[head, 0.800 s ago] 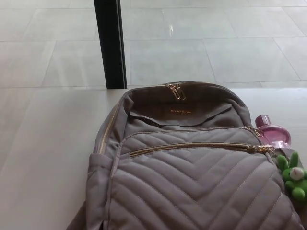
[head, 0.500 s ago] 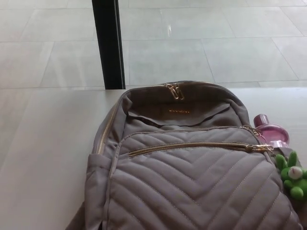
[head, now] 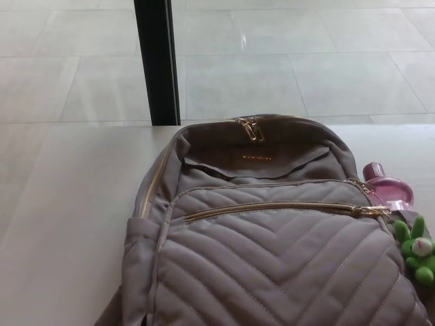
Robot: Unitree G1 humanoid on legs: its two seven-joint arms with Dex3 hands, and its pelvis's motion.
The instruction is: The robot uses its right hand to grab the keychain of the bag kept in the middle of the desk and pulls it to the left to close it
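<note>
**A:** Entry one?

**B:** We log the bag [head: 272,258], lying face-up in the middle of the desk [head: 68,204]. It is grey-mauve fabric, soft, with chevron quilting. Its top opening sags slack at twelve o'clock under two gold pulls [head: 250,128].

**A:** And the task's piece?

**B:** The keychain [head: 418,250] is a green plush toy, fuzzy and rounded, at the bag's three o'clock edge. It sits just beside the gold slider [head: 374,211] at the right end of the front zip. We judge it is parked there so that a leftward pull runs the whole length of the zip.

**A:** Other items?

**B:** A pink bottle [head: 387,187], glossy and translucent, is tucked against the bag at two o'clock. A black post [head: 158,61] stands at eleven o'clock, on the pale tiled floor [head: 306,68].

**A:** Hands?

**B:** Neither the right hand nor the left hand is in view, so we cannot tell how the fingers are set. The reach has already begun.
</note>
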